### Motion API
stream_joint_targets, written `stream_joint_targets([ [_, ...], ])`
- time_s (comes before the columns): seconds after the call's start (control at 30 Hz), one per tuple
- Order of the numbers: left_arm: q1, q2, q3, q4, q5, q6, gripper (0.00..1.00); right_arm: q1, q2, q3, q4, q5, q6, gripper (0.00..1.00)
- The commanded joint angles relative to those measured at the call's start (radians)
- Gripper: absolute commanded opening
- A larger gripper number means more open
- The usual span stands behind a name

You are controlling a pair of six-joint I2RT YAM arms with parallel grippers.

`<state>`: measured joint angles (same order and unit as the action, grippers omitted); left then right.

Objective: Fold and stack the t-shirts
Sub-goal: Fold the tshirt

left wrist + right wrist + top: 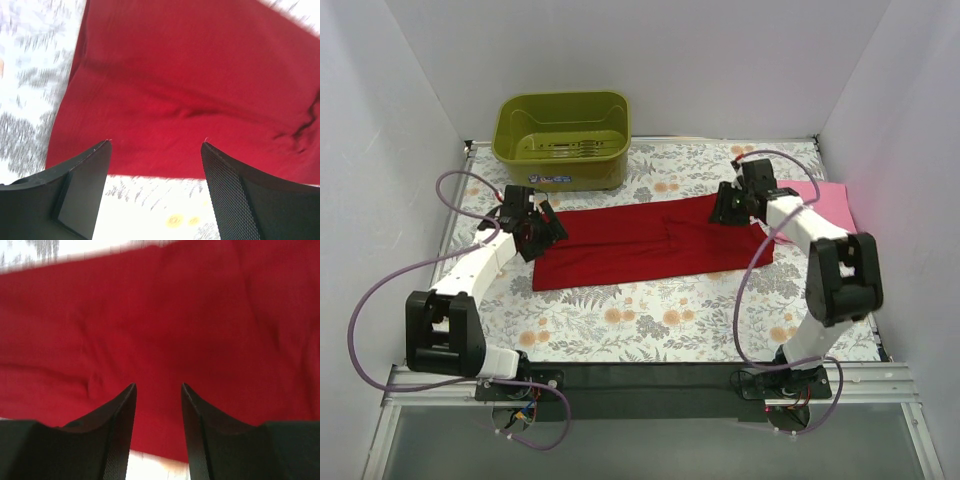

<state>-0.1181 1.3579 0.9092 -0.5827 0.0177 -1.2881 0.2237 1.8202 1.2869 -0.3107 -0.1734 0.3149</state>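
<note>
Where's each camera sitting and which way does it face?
Top external: above, behind the bases, looking down on floral table, deep red cloth t-shirt, left arm, right arm.
Left wrist: on its arm, looking down past black fingers at the t-shirt's edge.
Right wrist: likewise, past its fingers onto red cloth.
All share the t-shirt.

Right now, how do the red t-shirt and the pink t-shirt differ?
The deep red t-shirt lies across the middle of the table as a long band; the light pink t-shirt sits at the right edge. The red one shows almost fully; the pink one is partly hidden behind the right arm. Both are plain and lie flat on the table.
</note>
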Motion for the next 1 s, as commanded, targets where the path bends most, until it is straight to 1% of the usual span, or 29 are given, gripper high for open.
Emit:
stream_joint_targets([
  [0.0, -0.002, 0.064, 0.105, 0.006, -0.039, -0.014, 0.67, -0.004, -0.200, -0.200, 0.016, -0.011, 0.073, 0.42],
  [0.03, -0.003, 0.082, 0.121, 0.014, -0.036, -0.019, 0.67, -0.004, -0.232, -0.242, 0.022, -0.011, 0.088, 0.42],
  [0.07, -0.008, 0.110, 0.144, 0.015, -0.042, -0.020, 0.66, -0.004, -0.283, -0.279, 0.028, 0.000, 0.099, 0.46],
  [0.1, -0.011, 0.157, 0.184, 0.018, -0.053, -0.020, 0.66, -0.003, -0.301, -0.338, 0.031, 0.012, 0.104, 0.47],
  [0.17, -0.020, 0.213, 0.224, 0.018, -0.067, -0.019, 0.66, -0.003, -0.332, -0.379, 0.042, 0.029, 0.113, 0.48],
  [0.2, -0.020, 0.260, 0.255, 0.017, -0.067, -0.020, 0.65, -0.003, -0.337, -0.402, 0.047, 0.026, 0.115, 0.48],
  [0.3, -0.022, 0.314, 0.283, 0.021, -0.091, -0.040, 0.63, -0.004, -0.340, -0.435, 0.076, 0.041, 0.127, 0.48],
  [0.47, -0.015, 0.406, 0.284, -0.005, -0.163, -0.097, 0.56, -0.011, -0.274, -0.454, 0.125, 0.058, 0.121, 0.47],
  [0.57, 0.018, 0.418, 0.223, -0.014, -0.164, -0.149, 0.52, -0.020, -0.219, -0.433, 0.143, 0.068, 0.105, 0.47],
  [0.6, 0.043, 0.418, 0.202, -0.014, -0.144, -0.166, 0.51, -0.029, -0.202, -0.425, 0.147, 0.069, 0.096, 0.47],
  [0.73, 0.081, 0.394, 0.079, -0.002, -0.095, -0.188, 0.50, -0.059, -0.099, -0.358, 0.157, 0.064, 0.067, 0.47],
  [0.8, 0.083, 0.369, 0.053, -0.011, -0.090, -0.195, 0.49, -0.069, -0.059, -0.313, 0.154, 0.064, 0.046, 0.47],
  [0.83, 0.083, 0.354, 0.033, -0.011, -0.058, -0.198, 0.49, -0.081, -0.012, -0.289, 0.154, 0.064, 0.023, 0.47],
  [0.87, 0.083, 0.324, -0.002, -0.011, -0.041, -0.198, 0.49, -0.086, 0.013, -0.220, 0.153, 0.066, 0.003, 0.47],
  [0.93, 0.083, 0.278, -0.047, -0.012, -0.019, -0.200, 0.49, -0.093, 0.086, -0.145, 0.142, 0.081, -0.052, 0.47],
  [0.97, 0.081, 0.253, -0.097, -0.014, 0.046, -0.206, 0.49, -0.095, 0.111, -0.068, 0.137, 0.089, -0.071, 0.48],
])
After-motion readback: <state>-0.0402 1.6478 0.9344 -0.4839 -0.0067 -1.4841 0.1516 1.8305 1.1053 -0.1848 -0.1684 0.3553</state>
